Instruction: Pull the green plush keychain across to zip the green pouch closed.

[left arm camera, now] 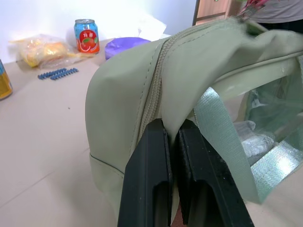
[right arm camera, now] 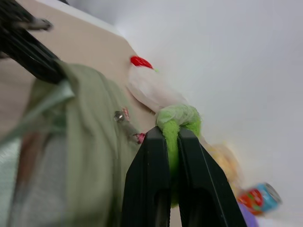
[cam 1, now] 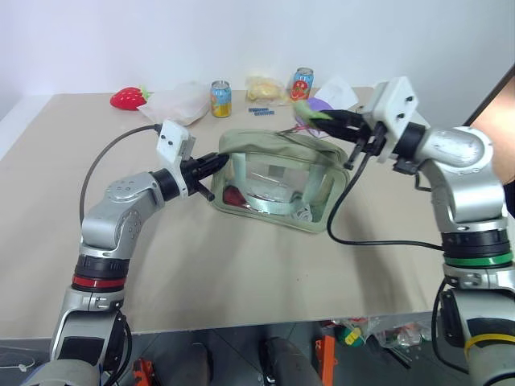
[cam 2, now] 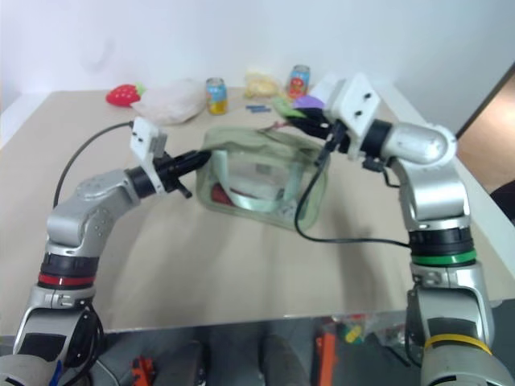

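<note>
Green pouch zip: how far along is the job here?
Mostly done: the zip on the boxy sage-green fabric pouch looks closed near the left tool, which pinches that end. The right tool grips the fuzzy lime-green plush keychain near the far end; whether the last stretch is closed is unclear.

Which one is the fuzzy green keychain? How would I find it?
Find the big sage-green pouch with the clear window in the middle of the table. Above its right end, the right tool pinches the green plush keychain. It is tiny, bright lime and fuzzy, unlike the red strawberry plush at the table's far left.
</note>
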Robot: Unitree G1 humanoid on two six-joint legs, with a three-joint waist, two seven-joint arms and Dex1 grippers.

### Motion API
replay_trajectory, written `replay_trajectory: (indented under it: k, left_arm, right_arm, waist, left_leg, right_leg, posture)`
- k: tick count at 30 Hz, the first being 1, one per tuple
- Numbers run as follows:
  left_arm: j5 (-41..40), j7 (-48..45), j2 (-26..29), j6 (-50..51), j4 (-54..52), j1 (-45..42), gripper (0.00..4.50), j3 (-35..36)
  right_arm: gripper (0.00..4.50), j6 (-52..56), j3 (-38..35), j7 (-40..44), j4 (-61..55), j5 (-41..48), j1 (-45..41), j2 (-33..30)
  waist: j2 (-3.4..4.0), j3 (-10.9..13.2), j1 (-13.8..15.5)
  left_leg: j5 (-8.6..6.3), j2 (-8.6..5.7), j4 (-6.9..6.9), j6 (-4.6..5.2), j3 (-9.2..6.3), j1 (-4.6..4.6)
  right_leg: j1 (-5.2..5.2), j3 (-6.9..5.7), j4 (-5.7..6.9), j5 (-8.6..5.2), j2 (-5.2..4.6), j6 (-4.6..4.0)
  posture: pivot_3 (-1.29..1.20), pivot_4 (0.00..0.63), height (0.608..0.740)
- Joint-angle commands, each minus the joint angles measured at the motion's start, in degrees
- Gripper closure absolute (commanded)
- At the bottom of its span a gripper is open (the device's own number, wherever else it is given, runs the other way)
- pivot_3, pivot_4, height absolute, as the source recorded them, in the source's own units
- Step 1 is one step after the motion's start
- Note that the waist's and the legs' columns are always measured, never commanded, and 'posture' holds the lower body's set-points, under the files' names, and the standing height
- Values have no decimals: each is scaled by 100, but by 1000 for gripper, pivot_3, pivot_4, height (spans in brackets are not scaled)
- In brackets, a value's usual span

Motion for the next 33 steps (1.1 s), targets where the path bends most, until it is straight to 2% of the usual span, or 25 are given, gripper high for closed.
replay_trajectory:
  k: [1, 6, 9, 14, 17, 23, 26, 28, 33]
  left_arm:
    - [-61, 121, 102, -10, -184, -13, 4500, 291]
    - [-114, 190, 111, 18, -307, 85, 4500, 321]
    - [-110, 201, 120, -15, -379, 154, 4500, 297]
    - [-81, 277, 68, -35, -490, 207, 4500, 245]
    - [-93, 319, 41, -21, -553, 241, 4500, 210]
    - [-113, 359, 38, 13, -574, 270, 4500, 225]
    - [-152, 385, 35, 44, -601, 302, 4500, 244]
    - [-253, 318, 67, 111, -633, 330, 4500, 283]
    - [-534, -115, 364, 222, -674, 369, 2718, 384]
  right_arm:
    - [4474, -14, -526, -195, -62, -32, 136, -348]
    - [4474, 259, -991, -741, -91, -317, 910, -767]
    - [4474, 655, -931, -1368, -472, -673, 1476, -652]
    - [4474, 1190, -206, -2088, -1293, -1214, 2449, 63]
    - [4474, 996, 283, -2463, -1104, -1543, 2841, 618]
    - [4474, 502, 614, -2799, -425, -1853, 2890, 1089]
    - [4474, 327, 443, -2897, -283, -1790, 2735, 1219]
    - [4474, 462, 33, -2863, -391, -1291, 2597, 1407]
    - [2749, 1008, -747, -2306, -983, -117, 2202, 1300]
  waist:
    - [0, 0, -1]
    - [0, 0, -3]
    - [0, 0, -8]
    - [0, -1, -28]
    - [-1, -1, -28]
    - [-10, -7, -35]
    - [-11, -7, -43]
    - [-11, -7, -43]
    - [-9, -6, -37]
  left_leg:
    - [0, 0, -1, 0, 1, 0]
    - [0, 1, -3, 0, 3, 1]
    - [0, 1, -3, 0, 3, 2]
    - [0, 5, -1, 0, 14, 16]
    - [5, 6, -1, -7, 12, 18]
    - [11, 3, 3, -17, 36, 20]
    - [12, 4, 3, -17, 42, 27]
    - [13, 5, 3, -18, 42, 29]
    - [14, 5, 2, -18, 41, 25]
  right_leg:
    - [0, 1, -2, 0, 0, 0]
    - [-2, 4, -1, 0, 1, 0]
    - [0, 5, -1, 0, 1, -1]
    - [-2, 19, 8, 4, 8, 5]
    - [-1, 20, 8, 6, 11, 5]
    - [-1, 40, 2, 8, 7, 6]
    - [1, 45, 2, 11, 7, 2]
    - [2, 46, 3, 12, 9, -1]
    - [0, 46, 2, 16, 10, 4]
  posture:
    - [0, 150, 740]
    - [0, 150, 740]
    - [0, 150, 740]
    - [0, 150, 740]
    - [0, 150, 740]
    - [0, 150, 740]
    - [0, 150, 740]
    - [0, 150, 740]
    - [0, 150, 740]
